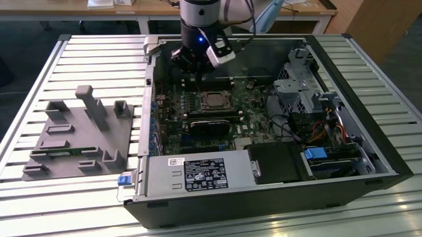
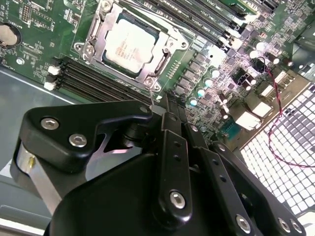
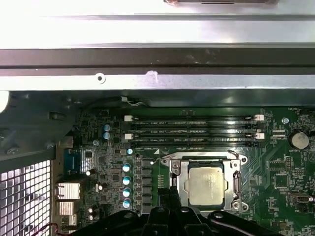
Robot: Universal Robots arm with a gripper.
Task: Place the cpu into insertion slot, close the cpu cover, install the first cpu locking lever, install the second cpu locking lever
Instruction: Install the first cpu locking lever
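Observation:
The cpu (image 1: 213, 100) (image 2: 129, 43) (image 3: 205, 184), a pale silver square, lies in the insertion slot (image 3: 205, 165) on the green motherboard. The silver cpu cover (image 2: 98, 42) (image 3: 180, 183) is folded down around the chip, which shows through the cover's cut-out. My gripper (image 1: 197, 81) (image 2: 165, 105) (image 3: 170, 194) hangs just beside one corner of the socket with its black fingers pressed together and nothing between them. A thin metal locking lever (image 2: 151, 96) ends right at the fingertips. Another lever wire (image 3: 197, 157) runs along the socket edge nearest the memory slots.
Black memory slots (image 3: 192, 130) run beside the socket. The case wall (image 3: 157, 64) stands close behind them. A power supply box (image 1: 191, 175), a drive cage (image 1: 303, 84) and cables (image 1: 329, 133) crowd the case. A grey fixture (image 1: 79, 133) sits on the slatted table at the exterior view's left.

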